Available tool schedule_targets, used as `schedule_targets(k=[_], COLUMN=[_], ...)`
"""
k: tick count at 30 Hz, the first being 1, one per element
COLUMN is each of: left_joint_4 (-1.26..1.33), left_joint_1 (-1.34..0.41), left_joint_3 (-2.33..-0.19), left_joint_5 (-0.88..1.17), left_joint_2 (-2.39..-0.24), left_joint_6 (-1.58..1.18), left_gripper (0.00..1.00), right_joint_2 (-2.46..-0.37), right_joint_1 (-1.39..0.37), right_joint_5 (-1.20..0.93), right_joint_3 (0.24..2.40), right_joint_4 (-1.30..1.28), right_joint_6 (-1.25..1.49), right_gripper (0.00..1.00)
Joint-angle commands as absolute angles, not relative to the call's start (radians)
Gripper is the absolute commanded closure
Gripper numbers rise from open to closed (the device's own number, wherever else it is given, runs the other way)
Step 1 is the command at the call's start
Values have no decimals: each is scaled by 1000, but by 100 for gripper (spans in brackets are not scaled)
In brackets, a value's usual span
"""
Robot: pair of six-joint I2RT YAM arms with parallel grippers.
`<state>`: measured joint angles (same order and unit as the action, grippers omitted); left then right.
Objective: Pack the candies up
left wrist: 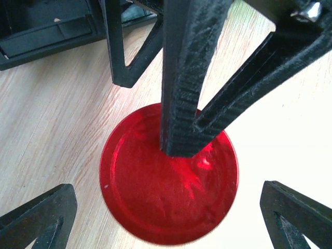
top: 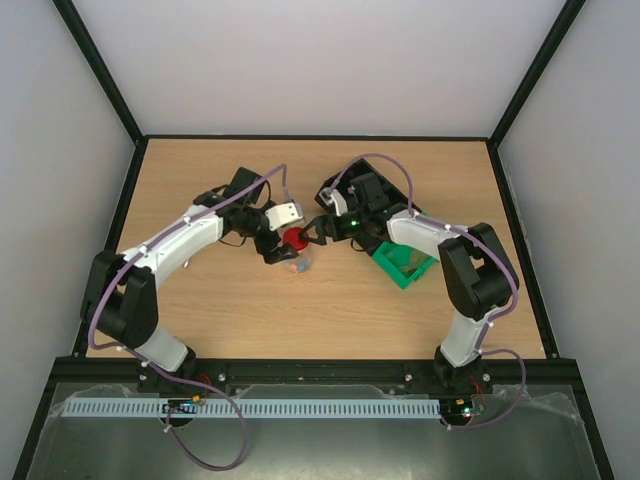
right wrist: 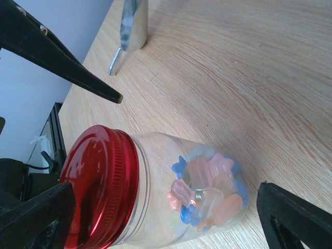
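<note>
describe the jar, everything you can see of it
The jar is clear, glass or plastic, with a glossy red lid, ribbed at the skirt, seated on its mouth. Pastel candies, pink, blue and whitish, fill only its bottom. It stands upright on the wooden table, between both arms. The left end effector hangs open above the lid; the right end effector is open, with the jar between its fingers in view. A dark finger crosses the lid top; contact unclear.
</note>
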<state>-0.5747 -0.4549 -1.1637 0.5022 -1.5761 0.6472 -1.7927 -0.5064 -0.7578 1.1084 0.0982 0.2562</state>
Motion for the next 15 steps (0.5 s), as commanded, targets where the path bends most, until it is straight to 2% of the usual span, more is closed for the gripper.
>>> schedule_targets(k=[1,6,8,10,11,15], left_joint_4=[-641,-678,-696,-702,-700,-715], left_joint_1=[-409,-327,-335,-370,-389,-461], left_joint_3=[-1150,-1152,-1176,-1206,-1221,-1267], left_joint_5=[590,666,669,663,665,637], left_joint_2=[-1517,-1426,-1409,-1415,-1423,-1491], left_joint_6=[690,711,736,756,764,791], left_gripper=[0,3,16,40,47,68], right_joint_2=[-1726,-1644,-1636,-1636,-1635,-1619], right_joint_1=[-487,-439,-416,-399,-390,-367], right_joint_5=[-801,-837,-845,-855,-859,-860], right_joint_3=[1066,972,948,927,916,880], right_joint_4=[191,292,295,294,302,306], right_joint_6=[258,279,293,313,327,336], right_gripper=[3,3,4,6,7,12])
